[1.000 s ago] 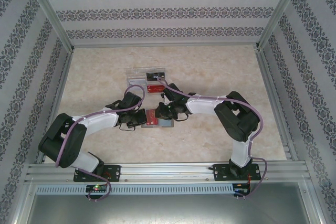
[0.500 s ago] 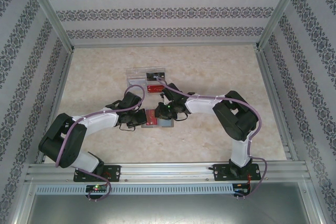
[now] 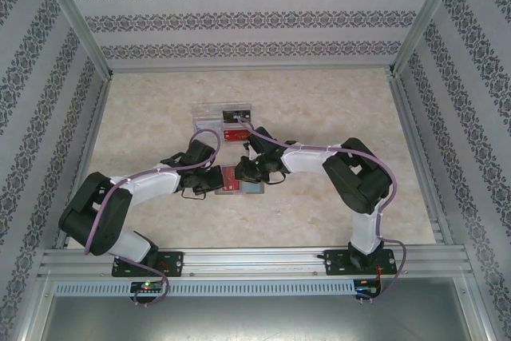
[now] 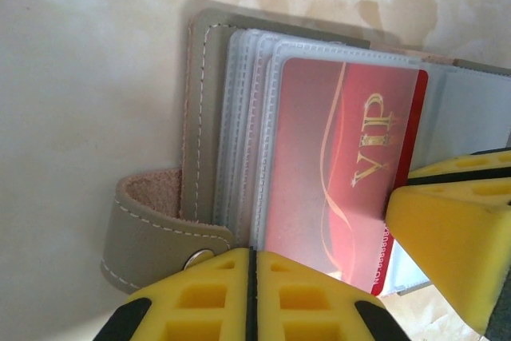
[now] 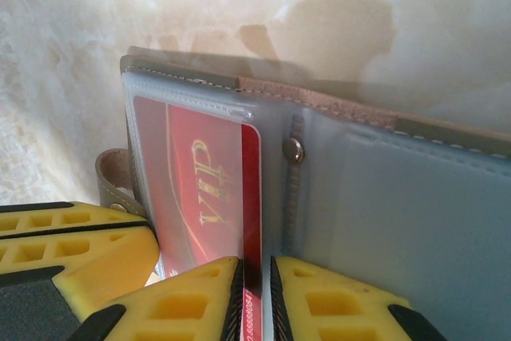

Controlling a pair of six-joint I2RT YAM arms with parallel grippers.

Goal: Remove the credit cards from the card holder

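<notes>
On the pale worktop my right gripper is closing on the edge of the red card lying in the open card holder, my closed left gripper presses that holder down, and the card's long way points at the right gripper, so I think next comes a slow straight pull.

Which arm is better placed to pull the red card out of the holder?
Right. The right gripper is closing on the exposed edge of the red card. The left gripper is shut by the strap end of the holder, with no card between its fingers.
</notes>
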